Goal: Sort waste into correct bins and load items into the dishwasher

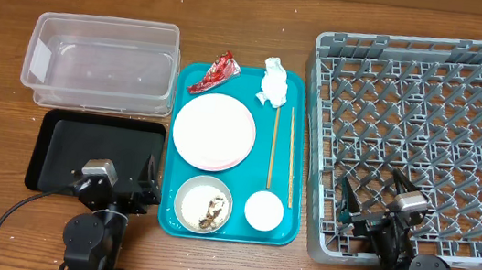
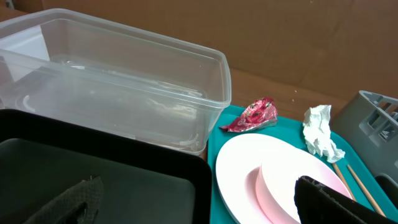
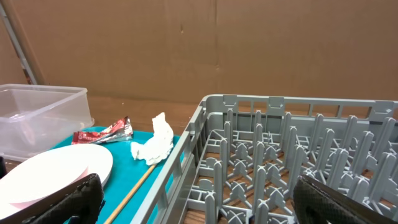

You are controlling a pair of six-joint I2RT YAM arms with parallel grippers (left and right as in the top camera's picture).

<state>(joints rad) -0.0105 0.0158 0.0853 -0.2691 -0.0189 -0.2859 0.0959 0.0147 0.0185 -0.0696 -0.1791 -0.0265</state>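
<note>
Wooden table (image 1: 255,17); left gripper (image 1: 116,195) and right gripper (image 1: 373,199) both spread and empty. I would pinch the red wrapper (image 1: 212,73) by its raised crinkle, keeping clear of the plate (image 1: 214,130).

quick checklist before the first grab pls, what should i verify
1. Left hand and right hand open, holding nothing: ok
2. Red wrapper and napkin lie uncovered on the teal tray: ok
3. Clear tub and black tray hold nothing yet: ok
4. Bowl free of food scraps before racking: not ok, scraps inside
5. Dish rack has free pegs: ok
6. Which bin takes which waste: cannot tell, no labels show
</note>
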